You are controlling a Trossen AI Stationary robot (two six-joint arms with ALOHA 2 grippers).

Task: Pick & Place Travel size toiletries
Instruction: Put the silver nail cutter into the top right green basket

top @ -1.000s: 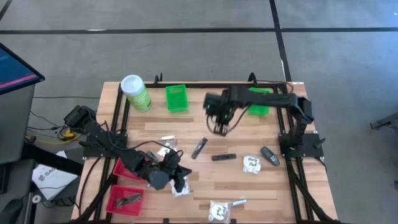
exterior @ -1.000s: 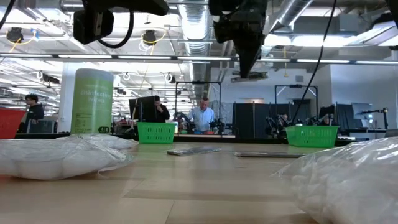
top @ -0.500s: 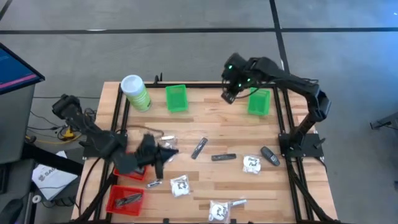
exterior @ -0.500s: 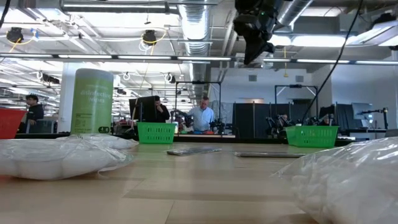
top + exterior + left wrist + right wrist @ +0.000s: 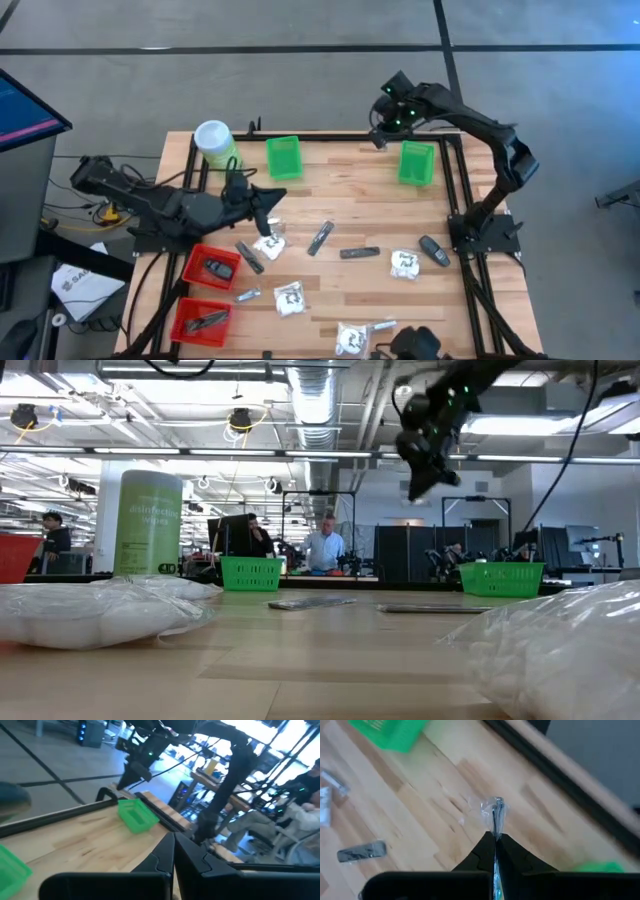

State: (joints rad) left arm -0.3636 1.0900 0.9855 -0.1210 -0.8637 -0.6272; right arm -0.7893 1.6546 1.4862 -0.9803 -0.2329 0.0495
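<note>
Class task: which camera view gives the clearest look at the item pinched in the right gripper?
The right wrist view: the shut right gripper pinches a thin clear sachet edge-on. The high view and low view show only the raised gripper, the sachet too small to tell. The left wrist view shows that arm far off.

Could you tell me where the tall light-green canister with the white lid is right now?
In the high view, the canister stands at the table's far left corner, just left of a green basket.
</note>
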